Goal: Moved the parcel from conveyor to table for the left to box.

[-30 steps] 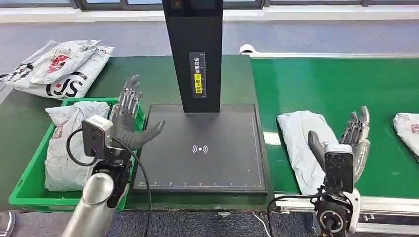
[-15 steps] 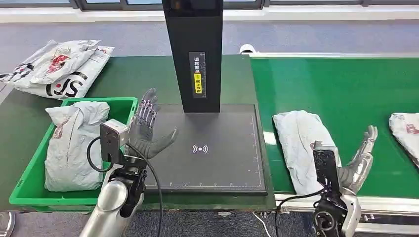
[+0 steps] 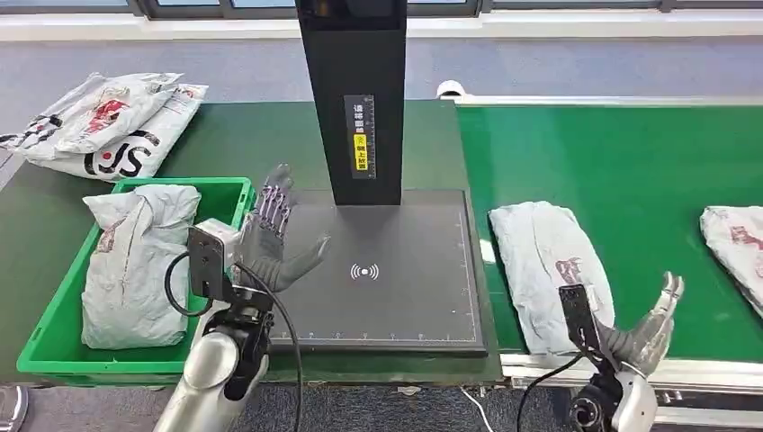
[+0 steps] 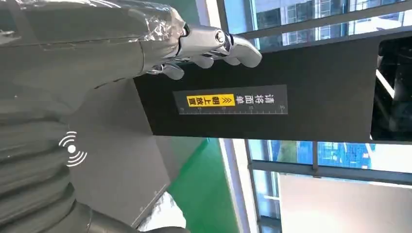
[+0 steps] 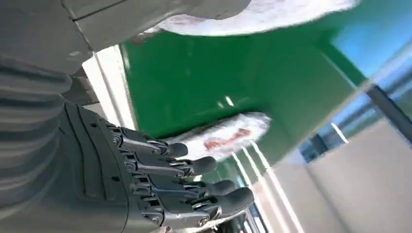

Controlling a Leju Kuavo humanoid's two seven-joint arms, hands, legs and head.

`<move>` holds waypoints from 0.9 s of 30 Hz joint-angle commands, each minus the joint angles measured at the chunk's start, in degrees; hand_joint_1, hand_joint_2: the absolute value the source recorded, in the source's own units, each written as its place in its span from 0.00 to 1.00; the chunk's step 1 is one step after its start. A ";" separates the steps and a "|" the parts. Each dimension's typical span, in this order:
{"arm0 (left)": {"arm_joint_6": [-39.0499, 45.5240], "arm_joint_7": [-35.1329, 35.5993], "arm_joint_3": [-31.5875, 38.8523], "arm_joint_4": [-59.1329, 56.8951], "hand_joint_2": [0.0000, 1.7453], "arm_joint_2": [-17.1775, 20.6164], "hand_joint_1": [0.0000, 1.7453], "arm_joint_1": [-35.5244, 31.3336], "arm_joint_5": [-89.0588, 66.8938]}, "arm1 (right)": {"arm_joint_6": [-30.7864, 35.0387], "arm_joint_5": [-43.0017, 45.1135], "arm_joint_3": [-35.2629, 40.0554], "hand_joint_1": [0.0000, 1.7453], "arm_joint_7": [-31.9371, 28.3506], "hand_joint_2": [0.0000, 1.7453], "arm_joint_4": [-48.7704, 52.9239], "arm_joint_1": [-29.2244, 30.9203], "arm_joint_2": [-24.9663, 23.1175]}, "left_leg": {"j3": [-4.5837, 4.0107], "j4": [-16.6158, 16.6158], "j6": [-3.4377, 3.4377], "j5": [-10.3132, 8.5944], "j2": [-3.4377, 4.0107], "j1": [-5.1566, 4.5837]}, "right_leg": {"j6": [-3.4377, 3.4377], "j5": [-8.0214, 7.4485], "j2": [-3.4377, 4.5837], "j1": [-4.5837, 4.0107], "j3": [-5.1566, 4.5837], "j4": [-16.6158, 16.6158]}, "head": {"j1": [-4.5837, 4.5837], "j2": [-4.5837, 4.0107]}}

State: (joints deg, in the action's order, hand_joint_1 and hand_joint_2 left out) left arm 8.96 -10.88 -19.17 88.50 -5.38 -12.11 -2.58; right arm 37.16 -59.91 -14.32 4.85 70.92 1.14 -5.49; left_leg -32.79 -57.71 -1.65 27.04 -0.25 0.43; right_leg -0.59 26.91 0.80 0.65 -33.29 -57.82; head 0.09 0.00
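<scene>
At far left, a loose pile of white mailer bags (image 3: 103, 121) lay on the dark green table (image 3: 234, 144). In front of it sat a green bin (image 3: 54, 337) holding one crumpled grey-white bag (image 3: 135, 261).

Just beside the bin's right wall, the robot's left hand (image 3: 270, 236) stood raised with its fingers spread and nothing in them, hovering over the left edge of the black scanning pad (image 3: 396, 288). The left wrist view showed the fingertips (image 4: 233, 46) close to the black upright column (image 3: 353, 90), which carried a yellow-and-white label (image 3: 361, 135); whether they touched it could not be told from that angle. A white signal symbol (image 3: 364, 271) marked the middle of the pad.

To the right, on the green conveyor (image 3: 621, 153), the parcel (image 3: 549, 270), a flat grey-white bag with a reddish mark, lay near the belt's left end, just beside the pad and not on the table. The right hand (image 3: 652, 319) was low at the conveyor's near edge, fingers apart, empty and just right of the parcel. A second white bag (image 3: 733, 238) lay on the belt at the right border, well apart from the first.
</scene>
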 commanded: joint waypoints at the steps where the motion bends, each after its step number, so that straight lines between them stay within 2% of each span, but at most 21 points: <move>1: -0.14 0.55 -1.38 -0.82 1.00 0.15 0.00 0.21 -0.26 | -3.45 -1.87 -4.27 0.00 2.52 1.00 -11.17 3.47 0.49 | 0.14 0.15 0.07 -0.07 -0.04 0.03 | 0.02 -0.07 -0.14 -0.05 0.21 0.22 | 0.00 -0.02; 10: -1.15 0.06 -0.39 -0.06 1.00 1.09 0.00 1.09 -0.88 | -13.41 -4.56 -1.87 0.00 4.33 1.00 -24.97 8.62 2.07 | 0.12 0.09 0.04 -0.03 0.10 0.05 | 0.01 -0.07 0.02 -0.05 0.14 0.15 | 0.00 0.00; 15: -1.20 0.02 -0.38 -0.01 1.00 1.19 0.00 1.17 -0.92 | -13.93 -4.58 -1.75 0.00 4.34 1.00 -25.52 8.79 2.20 | 0.12 0.11 0.06 -0.04 0.05 0.03 | 0.02 -0.06 -0.02 -0.04 0.16 0.17 | 0.00 -0.02; 21: -1.36 -0.24 -0.43 0.06 1.00 1.51 0.00 1.05 -1.19 | -18.28 -4.91 -0.37 0.00 4.75 1.00 -26.56 9.24 2.77 | 0.07 0.07 0.04 -0.03 0.01 -0.02 | 0.01 -0.03 -0.03 0.00 0.09 0.07 | 0.00 0.00; 22: -1.31 -0.24 -0.42 0.01 1.00 1.47 0.00 0.85 -1.16 | -18.16 -5.23 -0.17 0.25 5.11 1.00 -26.57 9.39 2.81 | 0.09 0.10 0.04 -0.04 0.04 0.01 | 0.02 -0.06 -0.02 -0.04 0.13 0.13 | 0.00 -0.02; 23: -1.29 -0.24 -0.39 0.04 1.00 1.44 0.00 0.78 -1.15 | -18.38 -5.61 0.22 1.00 5.16 1.00 -26.71 9.51 2.92 | 0.03 0.05 0.03 -0.03 0.03 0.00 | 0.02 -0.04 0.00 -0.01 0.06 0.06 | 0.00 0.00; 27: -1.24 -0.23 -0.33 0.22 1.00 1.43 0.00 0.76 -1.20 | -18.56 -5.93 0.51 1.00 5.39 1.00 -26.93 10.02 2.97 | 0.04 0.08 0.05 -0.06 0.00 0.02 | 0.02 -0.07 -0.06 -0.04 0.11 0.13 | 0.00 0.00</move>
State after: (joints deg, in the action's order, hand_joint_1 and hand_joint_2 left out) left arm 7.89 -11.13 -19.17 90.33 -5.20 -10.22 -3.58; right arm 19.54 -65.51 -15.72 9.92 49.20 8.29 -4.22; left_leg -32.81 -57.71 -1.64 27.03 -0.28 0.43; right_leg -0.59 26.91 0.80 0.65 -33.28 -57.82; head 0.09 0.00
